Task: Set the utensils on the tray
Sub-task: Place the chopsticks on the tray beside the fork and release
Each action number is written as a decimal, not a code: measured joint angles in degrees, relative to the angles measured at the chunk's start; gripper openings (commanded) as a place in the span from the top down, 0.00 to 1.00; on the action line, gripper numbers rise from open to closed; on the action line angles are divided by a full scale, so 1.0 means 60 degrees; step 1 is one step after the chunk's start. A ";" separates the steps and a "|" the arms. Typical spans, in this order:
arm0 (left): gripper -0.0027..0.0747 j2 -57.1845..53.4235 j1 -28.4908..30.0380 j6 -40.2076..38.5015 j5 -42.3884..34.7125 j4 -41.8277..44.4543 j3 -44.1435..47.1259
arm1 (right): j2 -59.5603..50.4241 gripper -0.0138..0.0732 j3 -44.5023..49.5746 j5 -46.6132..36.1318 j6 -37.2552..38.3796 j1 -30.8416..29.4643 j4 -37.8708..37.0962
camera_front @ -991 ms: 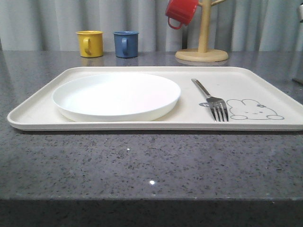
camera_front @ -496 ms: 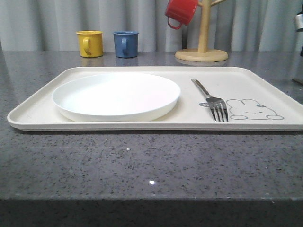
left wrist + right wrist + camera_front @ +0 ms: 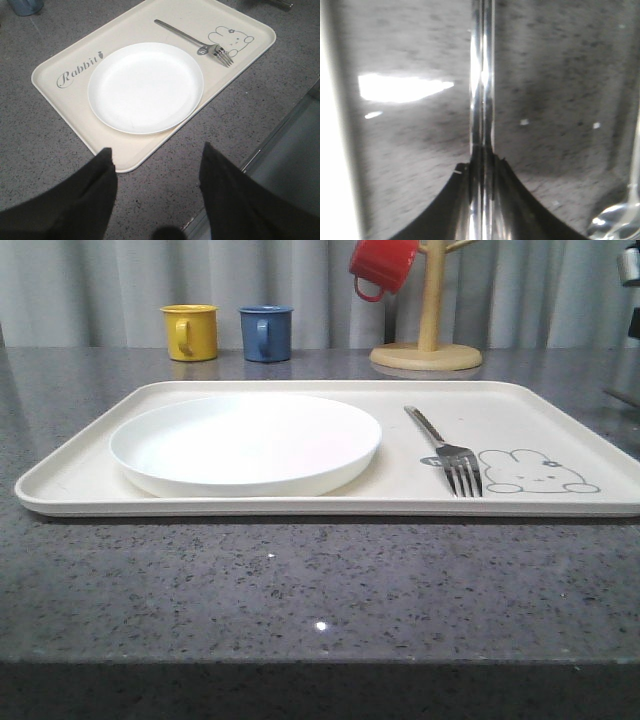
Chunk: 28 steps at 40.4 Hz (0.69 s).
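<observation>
Tray: the cream tray [image 3: 300, 502] sits flat on the speckled grey counter [image 3: 300, 590], long side toward the front camera, with the "Rabbit" script at one end and the rabbit drawing [image 3: 535, 472] at the other.
Plate: 1 round white plate [image 3: 245, 443] rests on the tray's left half, up against the near rim.
Fork: there it is, 1 silver fork [image 3: 445, 452] lying flat on the tray just right of the plate, tines toward the front edge, their tips touching the rabbit drawing, handle angling back and left.
Left claw: the left gripper [image 3: 157, 192] hangs above the counter just off the tray's near edge, its 2 dark fingers [image 3: 100, 185] spread wide with nothing between them.
Right claw: the right gripper [image 3: 481, 165] has its dark fingers pinched tight on a slim shiny metal strip, which looks like the chopsticks [image 3: 482, 75]; the close view is blurred, so whether it is 1 piece or 2 pressed together is hard to say. The strip runs straight out from the fingertips over the grey counter.
Beside it: a rounded shiny metal shape [image 3: 615, 222] lies on the counter near the gripper, too blurred to name.
Back row: 1 yellow mug [image 3: 190, 332] and 1 blue mug [image 3: 266, 333] stand side by side behind the tray; 1 red mug [image 3: 383, 265] hangs on a wooden mug tree [image 3: 428, 340] to their right.
</observation>
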 measured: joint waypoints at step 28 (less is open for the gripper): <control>0.49 0.0000 0.0000 0.0000 0.0000 0.0000 0.0000 | 0.0553 0.77 -0.1077 0.0138 0.2855 0.2931 0.0774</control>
